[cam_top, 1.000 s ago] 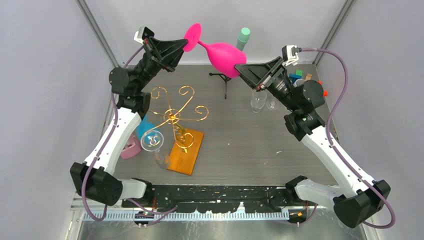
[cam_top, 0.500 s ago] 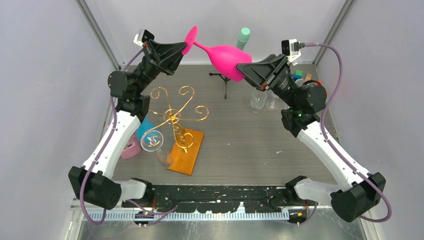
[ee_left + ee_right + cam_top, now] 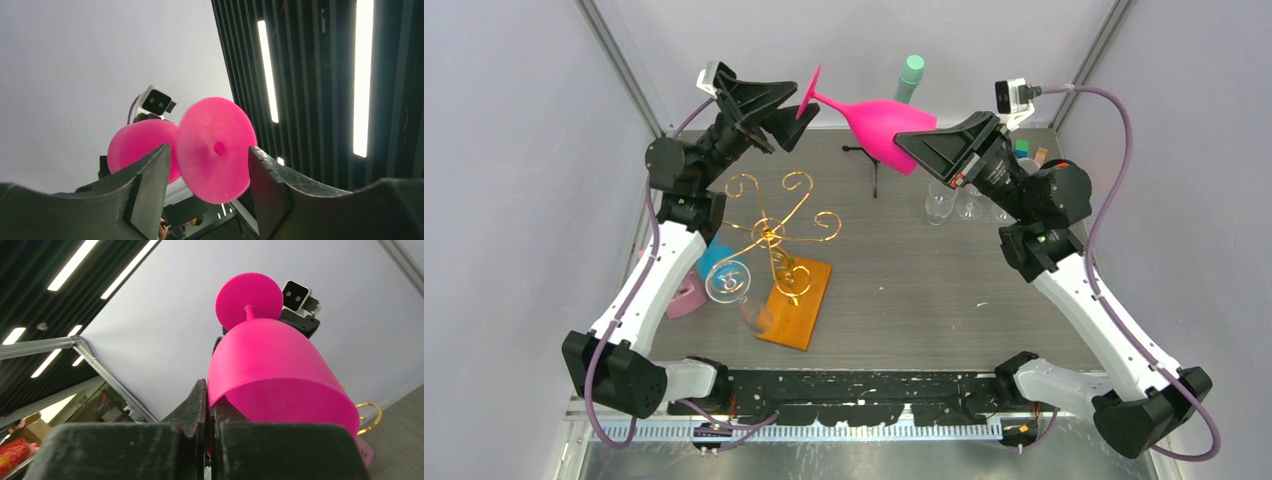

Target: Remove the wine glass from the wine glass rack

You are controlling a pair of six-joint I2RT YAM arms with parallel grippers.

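Observation:
A bright pink wine glass (image 3: pixel 879 120) hangs on its side high above the table's back. My right gripper (image 3: pixel 904 143) is shut on its bowl rim: in the right wrist view the rim wall (image 3: pixel 270 370) is pinched between the pressed fingers of that gripper (image 3: pixel 209 400). My left gripper (image 3: pixel 804 105) is open, its fingers either side of the glass's round foot (image 3: pixel 215 145) without pressing it, as the left wrist view of the gripper (image 3: pixel 210 149) shows. The gold wire wine glass rack (image 3: pixel 774 225) stands on its orange base (image 3: pixel 799 300). A clear wine glass (image 3: pixel 729 280) hangs at its left arm.
A black tripod with a mint-green cylinder (image 3: pixel 911 75) stands at the back. Clear glasses (image 3: pixel 941 203) sit under my right arm, with small coloured blocks (image 3: pixel 1021 150) behind. A blue cup (image 3: pixel 714 255) and a pink object (image 3: pixel 686 295) lie left of the rack.
My right gripper has shut on the pink glass's bowl rim. My left gripper has opened off the foot. The glass has tipped flatter and shifted slightly right.

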